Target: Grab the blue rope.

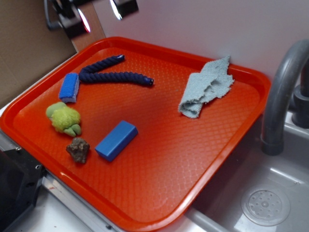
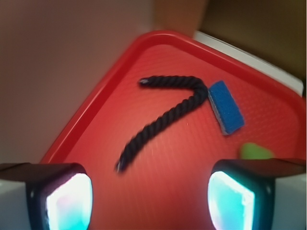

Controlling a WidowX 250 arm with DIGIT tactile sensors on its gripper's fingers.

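Red tray (image 1: 159,159), no readable writing or labels. Left to right: green plush (image 1: 64,119), blue sponge (image 1: 69,87) touching bend of blue rope (image 1: 116,76) at far-left corner, brown lump (image 1: 78,149), blue block (image 1: 116,140), grey rag (image 1: 206,87). Gripper (image 2: 149,194) above rope, released, holding nothing; exterior view blurred, probably same.

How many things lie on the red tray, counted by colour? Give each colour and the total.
Blue: 3 (rope, sponge, block)
Green: 1 (soft toy)
Brown: 1 (rock-like lump)
Grey: 1 (cloth)
Total: 6
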